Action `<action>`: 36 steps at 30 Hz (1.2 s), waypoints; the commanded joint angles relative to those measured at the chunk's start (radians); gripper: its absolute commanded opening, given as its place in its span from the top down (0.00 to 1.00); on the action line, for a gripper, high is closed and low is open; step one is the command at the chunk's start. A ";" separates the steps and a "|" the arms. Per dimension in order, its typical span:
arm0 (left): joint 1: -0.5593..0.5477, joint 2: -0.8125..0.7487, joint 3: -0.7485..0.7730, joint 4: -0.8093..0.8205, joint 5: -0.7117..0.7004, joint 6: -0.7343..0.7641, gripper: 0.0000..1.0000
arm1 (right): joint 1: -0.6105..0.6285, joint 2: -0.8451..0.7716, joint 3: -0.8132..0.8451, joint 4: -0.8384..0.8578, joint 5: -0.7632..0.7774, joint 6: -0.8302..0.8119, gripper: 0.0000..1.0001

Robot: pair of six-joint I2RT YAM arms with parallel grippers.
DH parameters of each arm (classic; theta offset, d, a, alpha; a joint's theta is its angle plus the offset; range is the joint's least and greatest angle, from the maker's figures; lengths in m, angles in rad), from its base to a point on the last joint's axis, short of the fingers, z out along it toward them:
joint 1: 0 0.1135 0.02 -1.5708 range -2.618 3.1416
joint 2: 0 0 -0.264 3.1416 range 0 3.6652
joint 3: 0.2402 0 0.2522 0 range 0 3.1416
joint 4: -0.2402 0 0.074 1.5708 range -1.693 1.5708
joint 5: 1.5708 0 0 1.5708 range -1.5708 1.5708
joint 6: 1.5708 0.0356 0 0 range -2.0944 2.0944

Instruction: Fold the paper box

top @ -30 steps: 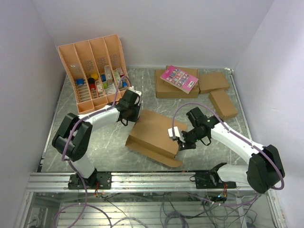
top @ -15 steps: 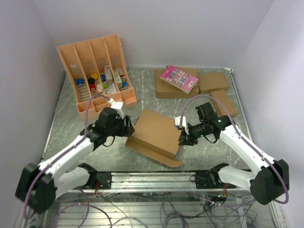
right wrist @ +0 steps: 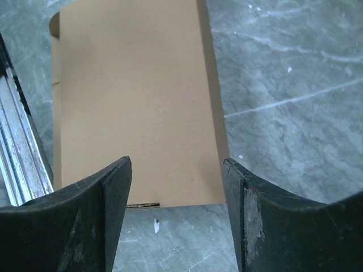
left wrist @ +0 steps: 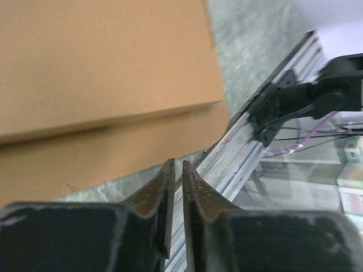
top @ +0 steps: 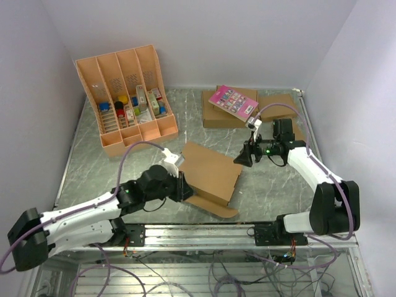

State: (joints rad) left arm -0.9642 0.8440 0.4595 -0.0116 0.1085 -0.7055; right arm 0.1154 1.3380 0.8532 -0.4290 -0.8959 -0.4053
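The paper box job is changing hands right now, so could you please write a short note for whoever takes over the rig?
Left gripper: nearly shut, nothing between its fingers, low by the near-left edge of the paper box.
Right gripper: open and empty, off the box's far-right corner, pointing at it.
Paper box: lying on the table between the arms; neither gripper holds it.
Done: a top panel lies folded over the lower layer.
Left: a flap sticks out along the near edge and probably needs folding in; the box does not look finished.
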 commanded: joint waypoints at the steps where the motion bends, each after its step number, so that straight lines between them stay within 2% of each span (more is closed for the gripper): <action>1: -0.055 0.103 -0.002 -0.021 -0.148 -0.094 0.83 | -0.052 0.069 -0.053 0.175 -0.012 0.194 0.37; 3: -0.054 0.158 0.015 -0.046 -0.178 -0.093 0.87 | -0.058 0.090 -0.053 0.203 0.048 0.220 0.45; 8: -0.054 0.290 0.089 -0.100 -0.215 -0.057 0.90 | -0.056 0.089 -0.066 0.248 0.216 0.209 0.92; 10: -0.054 0.333 0.113 -0.101 -0.233 -0.039 0.91 | -0.054 0.095 -0.066 0.223 0.239 0.173 0.99; 15: -0.021 0.403 0.168 -0.109 -0.280 0.005 0.92 | -0.042 0.127 -0.025 0.078 0.231 0.020 1.00; 25: 0.118 0.514 0.272 -0.055 -0.188 0.126 0.91 | -0.026 0.134 -0.017 -0.020 0.166 -0.095 1.00; 29: 0.153 0.580 0.326 -0.005 -0.118 0.190 0.91 | -0.025 0.100 -0.024 -0.026 0.131 -0.117 1.00; 32: 0.161 0.619 0.367 0.004 -0.103 0.247 0.90 | -0.030 0.063 -0.026 -0.005 0.170 -0.100 1.00; 36: 0.162 0.577 0.356 0.001 -0.105 0.300 0.88 | -0.060 0.005 -0.029 0.007 0.181 -0.103 0.93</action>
State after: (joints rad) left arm -0.8062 1.4628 0.7982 -0.0643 -0.0334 -0.4919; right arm 0.0784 1.4094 0.8135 -0.4324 -0.7113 -0.4946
